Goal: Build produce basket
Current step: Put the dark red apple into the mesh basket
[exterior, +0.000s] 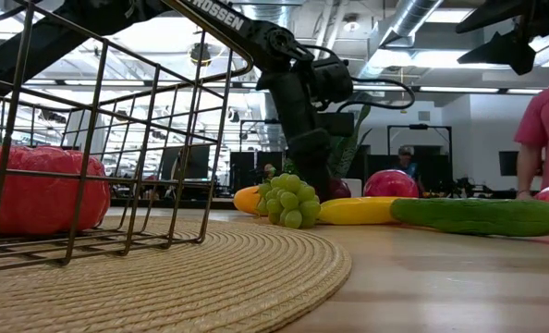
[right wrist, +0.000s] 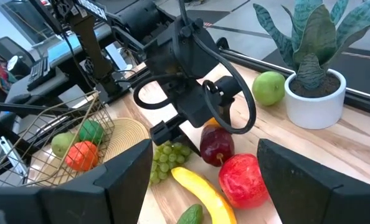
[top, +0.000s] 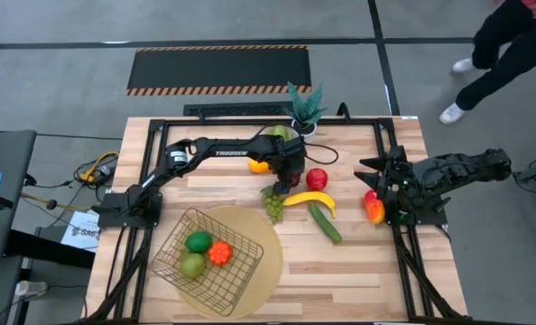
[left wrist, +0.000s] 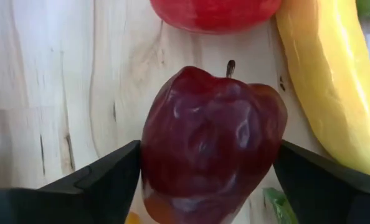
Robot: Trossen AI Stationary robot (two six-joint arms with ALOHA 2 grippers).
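Observation:
My left gripper (top: 288, 178) reaches down over the middle of the table and is closing on a dark red apple (left wrist: 213, 143), next to a brighter red apple (top: 317, 178). Green grapes (top: 273, 206), a yellow banana (top: 309, 199) and a green cucumber (top: 325, 221) lie on the wood just nearer. The golden wire basket (top: 241, 275) stands on a round tan mat and holds two green fruits and an orange one (top: 219, 253). My right gripper (top: 383, 187) waits open at the table's right side, beside a red-orange mango (top: 374, 208). My left gripper has the dark red apple between its two fingers, one finger (left wrist: 110, 180) on each flank (left wrist: 151, 155) of the fruit, coming from above and pointing down. The stem (left wrist: 230, 67) points away from the wrist. The apple rests on the table.
A spiky plant in a white pot (top: 304, 110) and a green fruit (top: 281, 134) stand at the far edge; a yellow-orange fruit (top: 259, 165) lies beside the left arm. A person walks beyond the table's far right corner (top: 507, 45). Bare wood lies near the cucumber.

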